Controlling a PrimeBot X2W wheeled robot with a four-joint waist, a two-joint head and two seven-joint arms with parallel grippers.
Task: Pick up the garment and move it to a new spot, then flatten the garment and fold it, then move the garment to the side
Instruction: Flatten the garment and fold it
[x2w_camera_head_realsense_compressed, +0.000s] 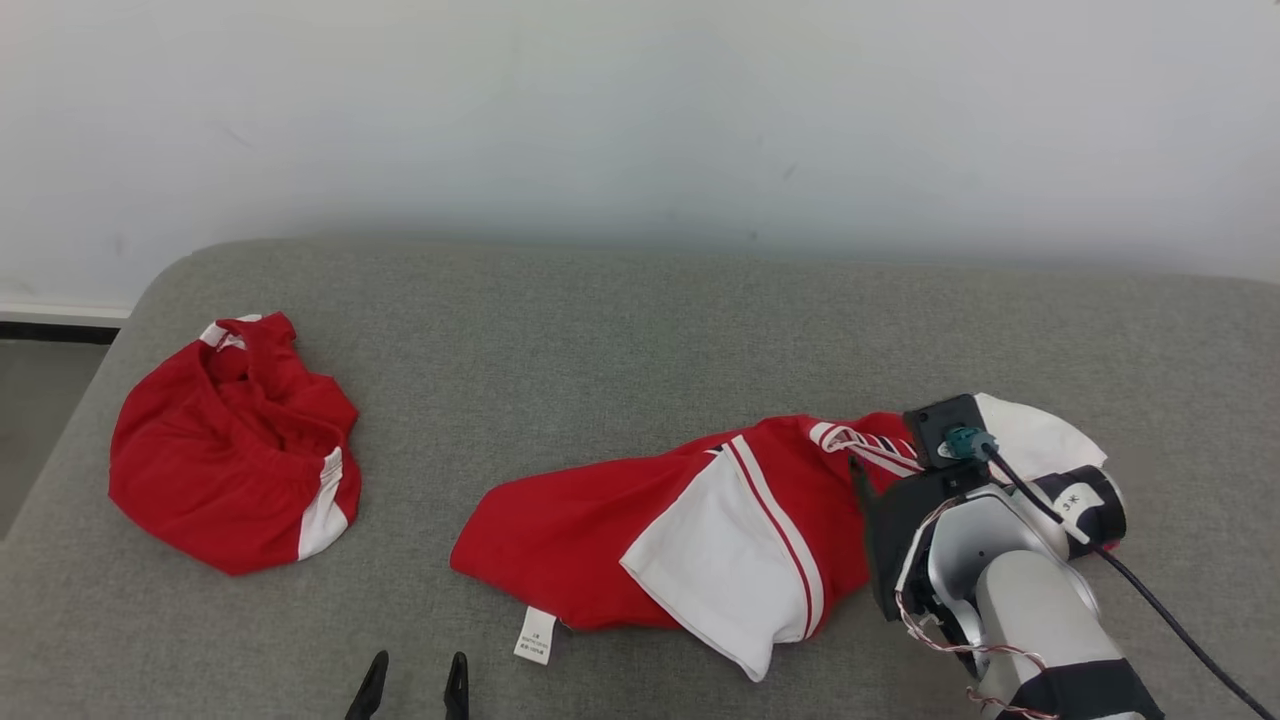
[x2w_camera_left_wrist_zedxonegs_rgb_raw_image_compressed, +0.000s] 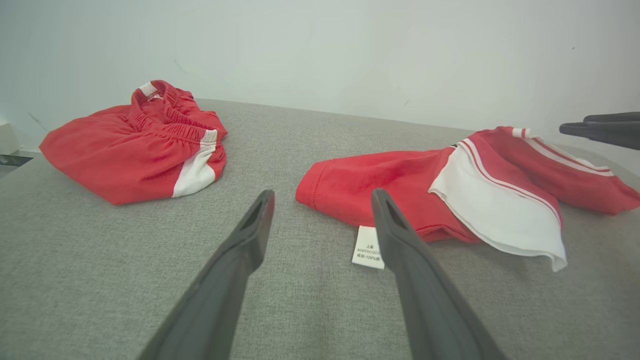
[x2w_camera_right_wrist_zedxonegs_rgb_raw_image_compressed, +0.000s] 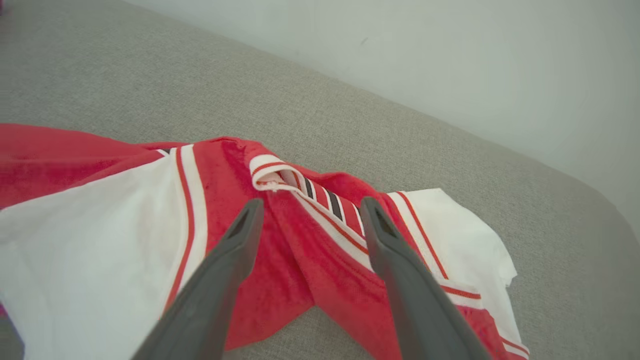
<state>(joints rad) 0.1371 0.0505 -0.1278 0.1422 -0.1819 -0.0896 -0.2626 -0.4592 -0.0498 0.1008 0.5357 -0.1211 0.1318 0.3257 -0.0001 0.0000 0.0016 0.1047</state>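
The garment (x2w_camera_head_realsense_compressed: 640, 520), a red shirt with white sleeves and a striped collar, lies crumpled on the grey cushion (x2w_camera_head_realsense_compressed: 620, 330), right of centre. A white care label (x2w_camera_head_realsense_compressed: 535, 635) sticks out at its near hem. My right arm's wrist (x2w_camera_head_realsense_compressed: 940, 500) hangs over the shirt's collar end. In the right wrist view, the right gripper (x2w_camera_right_wrist_zedxonegs_rgb_raw_image_compressed: 310, 207) is open just above the garment (x2w_camera_right_wrist_zedxonegs_rgb_raw_image_compressed: 280, 240), the striped collar between its fingers, nothing held. My left gripper (x2w_camera_head_realsense_compressed: 418, 660) is open at the front edge, short of the label. From the left wrist, the left gripper (x2w_camera_left_wrist_zedxonegs_rgb_raw_image_compressed: 322, 195) points at the garment (x2w_camera_left_wrist_zedxonegs_rgb_raw_image_compressed: 400, 185).
A second red garment (x2w_camera_head_realsense_compressed: 230, 450) with white side stripes lies bunched at the cushion's left end, also in the left wrist view as a red garment (x2w_camera_left_wrist_zedxonegs_rgb_raw_image_compressed: 135, 145). The cushion's left edge (x2w_camera_head_realsense_compressed: 70, 430) drops to the floor. A pale wall (x2w_camera_head_realsense_compressed: 640, 120) stands behind.
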